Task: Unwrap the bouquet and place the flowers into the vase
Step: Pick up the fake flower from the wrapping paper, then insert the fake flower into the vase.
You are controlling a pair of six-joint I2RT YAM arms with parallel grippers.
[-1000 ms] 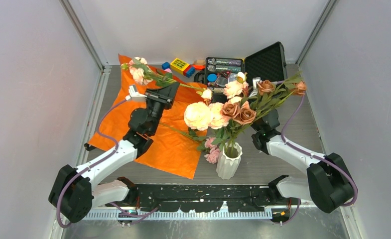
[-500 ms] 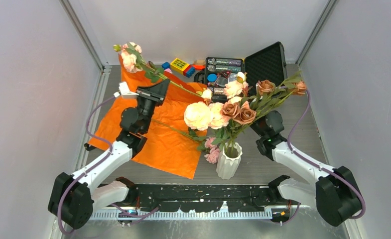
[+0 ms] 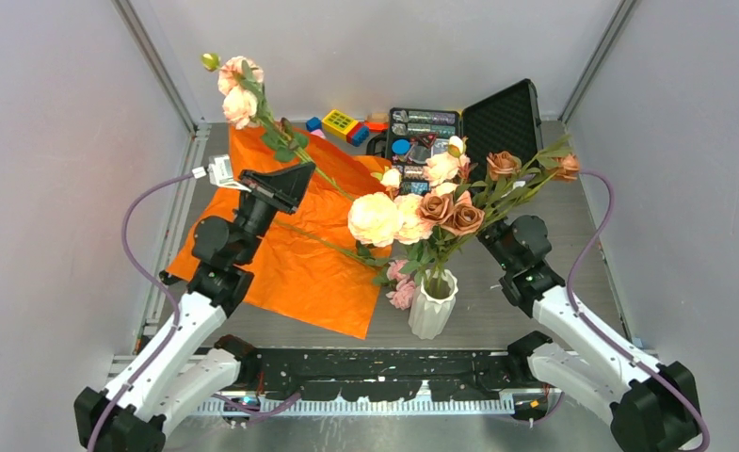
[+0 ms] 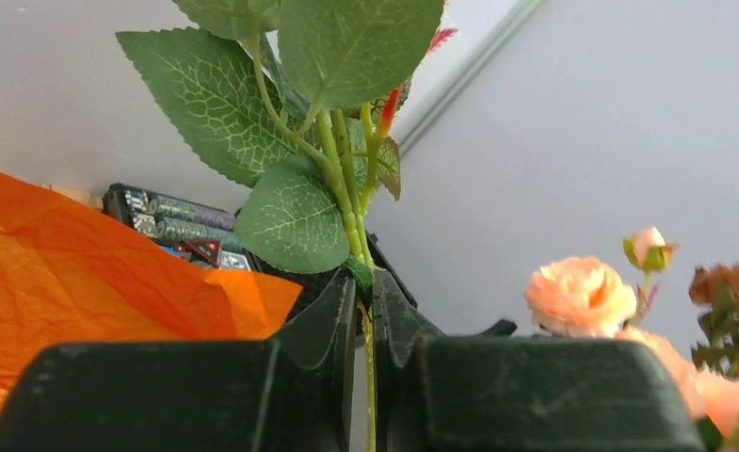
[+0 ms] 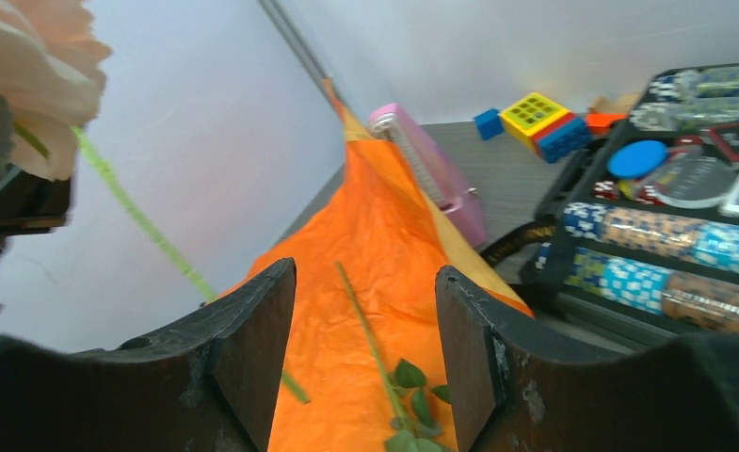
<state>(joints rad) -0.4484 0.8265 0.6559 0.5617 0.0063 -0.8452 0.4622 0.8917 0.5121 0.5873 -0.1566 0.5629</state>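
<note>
L gripper [image 4: 364, 287]: jaws clenched on a rose stem [image 4: 345, 179], pinched about midway up the stalk. Leaves [image 4: 290, 212] spread just above the fingertips. Its pink blooms [image 3: 237, 83] are well beyond them, up off the table [image 3: 535, 320]. Orange paper [image 3: 290, 264] lies opened out flat below the jaws, w/ one loose stem [image 3: 332, 243] on it.

Vase [image 3: 432, 303] stands upright betw. the two arms, just off the paper's near-right corner, w/ most flowers [image 3: 412, 215] in it: peach, cream & brownish heads.

R gripper [image 5: 365, 282]: jaws released, wide apart, nothing betw. them. Thru the gap: paper & loose stem straight ahead, pink box [image 5: 431, 165] farther ahead. Colour cubes [image 5: 535, 118] & black case [image 3: 506, 113] sit ahead-right of the jaws.
</note>
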